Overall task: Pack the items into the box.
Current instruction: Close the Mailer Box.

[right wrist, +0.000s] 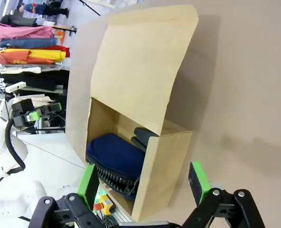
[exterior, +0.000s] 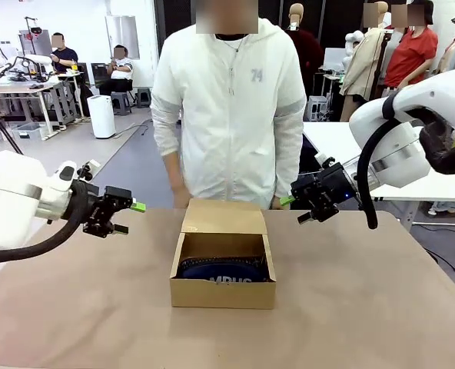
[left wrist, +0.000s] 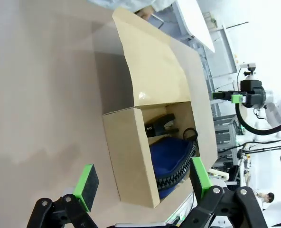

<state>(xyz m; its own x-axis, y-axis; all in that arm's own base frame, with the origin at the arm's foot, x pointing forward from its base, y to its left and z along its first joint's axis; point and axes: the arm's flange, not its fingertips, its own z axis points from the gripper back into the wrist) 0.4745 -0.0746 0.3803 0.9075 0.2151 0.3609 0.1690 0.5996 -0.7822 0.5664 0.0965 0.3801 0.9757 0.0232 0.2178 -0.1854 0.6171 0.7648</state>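
Brown cardboard box (exterior: 223,294) sits mid-table (exterior: 381,307), its lid flap thrown back toward twelve o'clock, where the person (exterior: 227,108) stands. Inside, the navy pouch (exterior: 226,270) lies along the six o'clock wall, and the black stapler (left wrist: 160,126) is tucked just beside it on the lid side. Left gripper (exterior: 129,217) hovers at ten o'clock of the box, jaws spread wide, nothing between them. Right gripper (exterior: 294,211) hangs at two o'clock, just as wide and empty.

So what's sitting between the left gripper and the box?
Nothing. In the front view the left gripper hangs open above the table, and the stretch of table from there to the box is bare.
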